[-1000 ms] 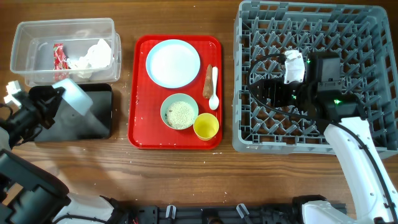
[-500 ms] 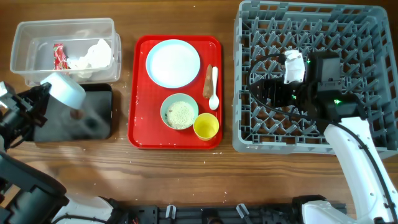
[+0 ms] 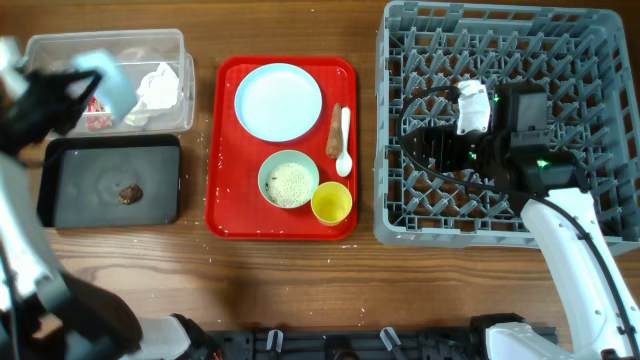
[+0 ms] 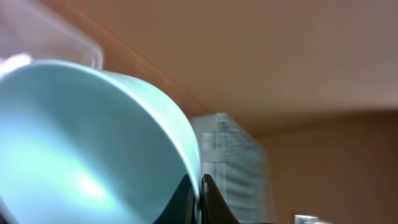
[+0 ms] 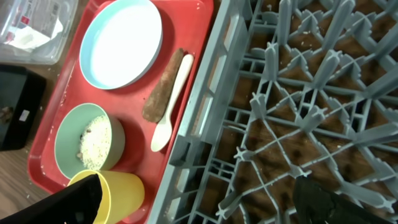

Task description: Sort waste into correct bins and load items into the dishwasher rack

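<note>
Bowl [image 3: 112,82] now lifted off black tray [image 3: 90,165] over clear tub [image 3: 150,38], my left tool [image 4: 200,199] pinching rim, right tool [image 5: 199,202] agape, empty.

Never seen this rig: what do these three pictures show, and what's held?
Two robot arms with two-finger grippers work at a wooden table. The overhead picture looks straight down; the other two come from cameras on each wrist. On the table: a clear tub with a napkin, a black tray holding a brown lump, a red tray carrying a plate, a bowl of rice, a yellow cup, a spoon and a brown stick, and a grey rack. The left gripper pinches the rim of a pale blue bowl over the tub. The right gripper hangs open and empty over the rack.
</note>
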`<state>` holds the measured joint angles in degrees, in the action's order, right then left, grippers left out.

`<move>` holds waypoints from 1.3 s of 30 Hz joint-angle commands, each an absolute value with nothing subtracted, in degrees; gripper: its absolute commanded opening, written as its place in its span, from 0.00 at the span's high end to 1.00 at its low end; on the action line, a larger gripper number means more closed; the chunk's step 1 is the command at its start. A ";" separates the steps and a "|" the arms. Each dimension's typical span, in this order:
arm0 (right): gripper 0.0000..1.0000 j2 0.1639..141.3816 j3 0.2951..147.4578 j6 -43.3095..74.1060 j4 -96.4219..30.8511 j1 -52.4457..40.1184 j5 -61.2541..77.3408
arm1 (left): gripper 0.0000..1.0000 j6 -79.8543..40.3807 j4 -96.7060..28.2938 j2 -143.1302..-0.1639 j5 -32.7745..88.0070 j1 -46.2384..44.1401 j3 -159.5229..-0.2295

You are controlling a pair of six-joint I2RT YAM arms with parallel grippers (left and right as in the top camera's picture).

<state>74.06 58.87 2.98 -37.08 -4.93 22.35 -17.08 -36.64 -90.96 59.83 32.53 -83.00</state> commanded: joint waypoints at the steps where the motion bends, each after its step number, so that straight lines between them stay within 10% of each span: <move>1: 0.00 74.70 59.20 3.64 -37.17 -4.86 21.82 | 0.96 -6.31 -34.89 -88.27 23.53 14.90 -85.45; 8: 0.00 74.70 59.20 3.62 -37.21 -4.86 21.82 | 0.96 17.08 -27.77 -100.51 -1.28 -9.65 -85.45; 22: 0.00 74.70 59.18 3.57 -37.52 -4.86 21.78 | 0.96 17.56 -27.14 -116.81 -0.54 -21.89 -85.45; 26: 0.00 75.05 59.18 3.60 -37.43 -4.84 20.71 | 0.78 17.54 -31.68 -116.90 -0.58 -22.72 -85.45; 30: 0.00 75.77 59.18 3.60 -38.00 -4.86 20.73 | 0.05 9.72 -34.06 -116.29 -5.74 -21.56 -85.58; 39: 0.00 75.99 59.18 3.62 -38.02 -4.86 20.75 | 0.00 -22.52 -55.66 -102.32 -1.08 -20.47 -90.02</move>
<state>75.18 58.87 2.98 -38.13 -4.93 21.34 -3.97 -51.35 -109.16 -4.78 -20.29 -87.74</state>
